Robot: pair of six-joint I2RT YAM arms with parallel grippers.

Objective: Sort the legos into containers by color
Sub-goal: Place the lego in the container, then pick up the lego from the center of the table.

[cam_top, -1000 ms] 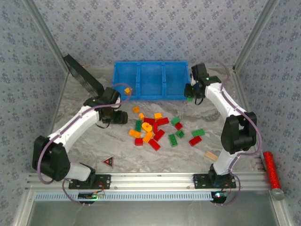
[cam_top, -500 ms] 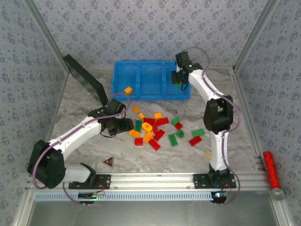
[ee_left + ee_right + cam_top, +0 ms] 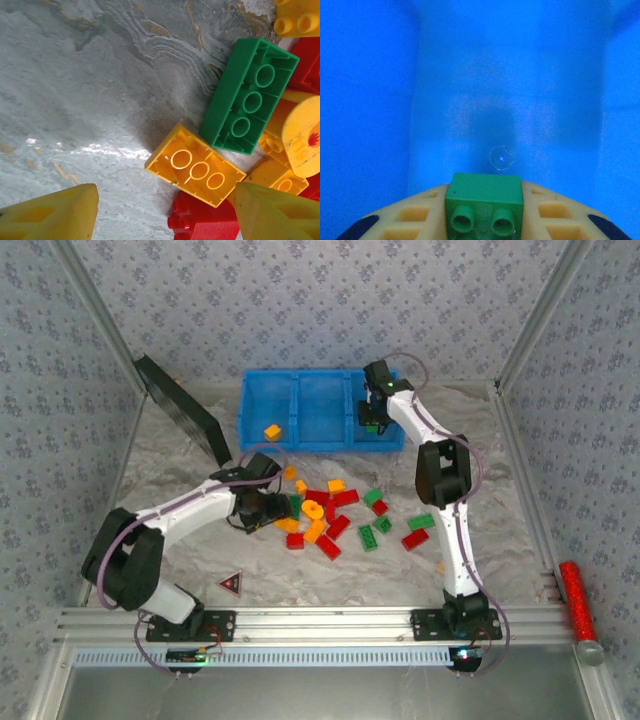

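Legos [image 3: 325, 512]: lying loose in a heap on the marbled table [image 3: 330, 582], red, green and orange-yellow mixed, just in front of the blue bin [image 3: 300, 376]. Resting alone in the bin's left compartment: one orange brick [image 3: 271, 430].

Left gripper [image 3: 165, 214]: hovering low at the left edge of the heap, fingers [image 3: 50, 212] standing spread wide, gripping nothing. Lying beneath it in the left wrist view: an upturned orange-yellow brick [image 3: 196, 171], hollow side up, touching an upturned green brick [image 3: 249, 97] at one corner. Peeking out at the lower edge: a red brick [image 3: 200, 225]. Sitting at the right edge, on top of other orange-yellow bricks: a round yellow piece [image 3: 304, 134].

Right gripper [image 3: 485, 212]: reaching over the bin's right compartment, pinching a small green brick [image 3: 485, 192] between its pads [image 3: 412, 220], studs facing the wrist camera. Hanging above the blue floor, probably clear of it, though hard to judge from this close.

Leaning at the far left of the table: a flat black panel [image 3: 180, 410]. Lying near the left arm's base: a red-and-black triangle marker [image 3: 230, 584].
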